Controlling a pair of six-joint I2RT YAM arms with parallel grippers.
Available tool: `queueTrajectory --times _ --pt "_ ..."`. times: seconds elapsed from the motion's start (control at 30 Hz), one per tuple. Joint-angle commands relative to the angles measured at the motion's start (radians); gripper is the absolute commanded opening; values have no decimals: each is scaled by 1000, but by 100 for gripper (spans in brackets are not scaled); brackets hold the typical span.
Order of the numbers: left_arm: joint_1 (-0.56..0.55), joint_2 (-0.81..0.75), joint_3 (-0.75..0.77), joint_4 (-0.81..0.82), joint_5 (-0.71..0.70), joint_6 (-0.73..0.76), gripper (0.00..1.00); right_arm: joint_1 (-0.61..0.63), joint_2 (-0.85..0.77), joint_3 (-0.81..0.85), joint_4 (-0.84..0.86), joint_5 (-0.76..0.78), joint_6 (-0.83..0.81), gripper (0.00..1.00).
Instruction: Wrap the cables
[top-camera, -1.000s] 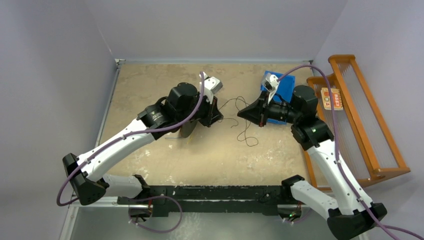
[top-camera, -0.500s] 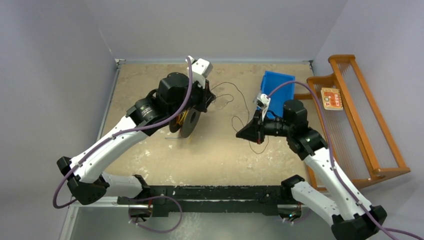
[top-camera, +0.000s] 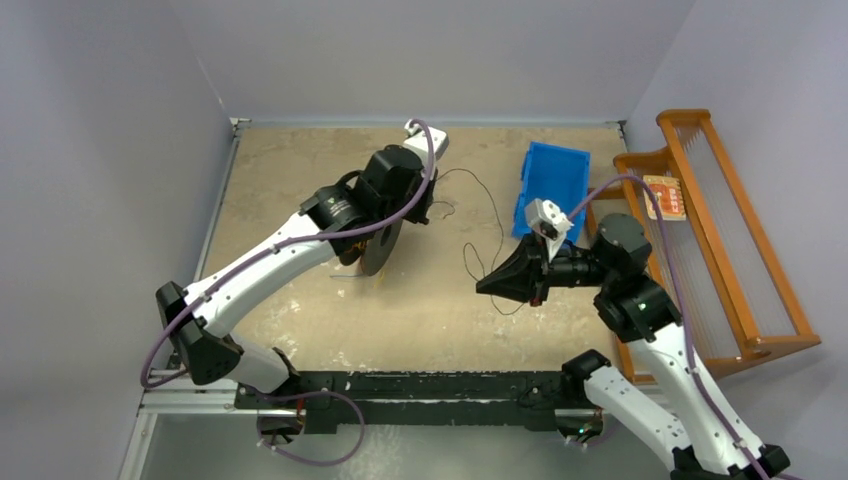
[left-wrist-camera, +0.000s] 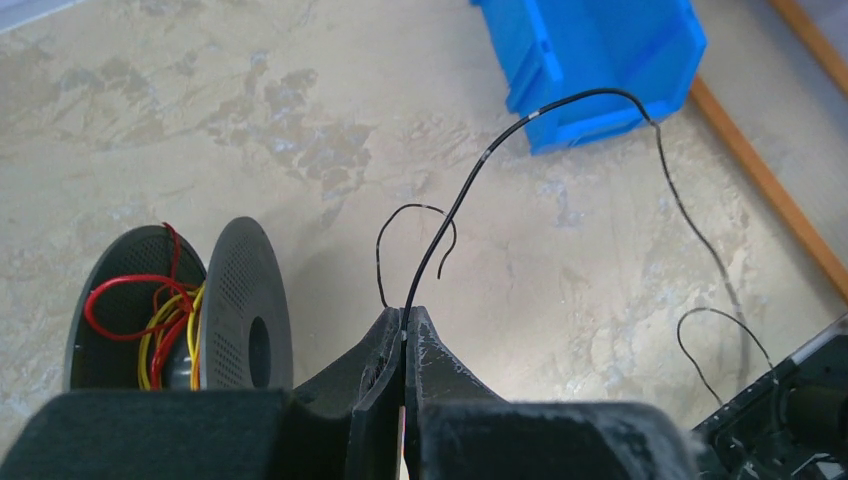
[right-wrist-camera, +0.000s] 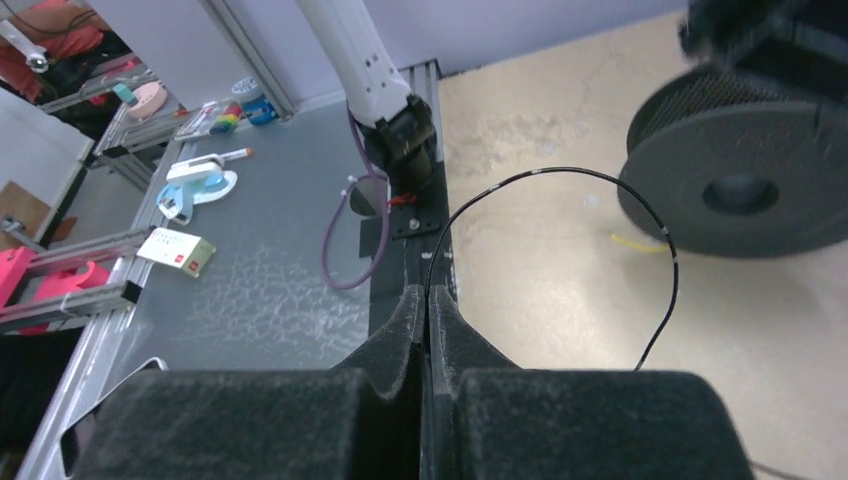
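I'm watching the spool (left-wrist-camera: 245, 310), because everything turns on it; it stands on edge, with the red and yellow strands (left-wrist-camera: 150, 322) already bunched between its flanges. My left gripper (left-wrist-camera: 404, 322) sits just beside the spool, on its right-arm side, fingers pinched tight on the black cable (left-wrist-camera: 487, 154); the strand climbs straight out of the pinch and heads away from the spool. My right gripper (right-wrist-camera: 428, 300) is well apart from the spool, also clenched on that same black cable; from there the strand arcs up towards the spool and drops again. So the cable's long run lies from the spool side out to the right arm, slack and looping, not taut; a short free tail curls just beside the left fingers. The left arm is plainly the nearer one; I judge it has to carry the strand round the hub while the right feeds slack towards the spool.
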Motion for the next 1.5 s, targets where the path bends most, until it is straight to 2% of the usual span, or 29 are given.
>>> queueTrajectory --times 0.0,0.3,0.4,0.47,0.63,0.73,0.87,1.07,1.27,1.37,1.47 --pt "-7 32 6 3 -5 4 0 4 -37 123 114 -3 35 0" --pt "-6 53 -29 5 16 0 0 5 -53 336 74 226 -23 0" --pt "-6 54 -36 5 16 3 0 5 -85 352 127 340 2 0" --pt "-7 51 -40 11 -4 2 0 4 -114 335 199 424 74 0" --pt "-7 65 -53 31 -32 -13 0 4 -150 290 374 469 213 0" --pt "-7 76 -46 32 -66 -18 0 5 -145 321 337 533 204 0" --pt "-7 80 5 -7 -159 -24 0 5 -171 347 173 753 159 0" --pt "-7 36 61 -2 -229 -8 0 5 -212 271 57 943 189 0" --pt "-7 21 96 49 -188 20 0 5 -287 124 55 988 396 0" --pt "-7 39 133 67 -208 38 0 5 -333 39 113 978 466 0" --pt "-7 77 195 61 -246 61 0 5 -356 5 60 1056 536 0"
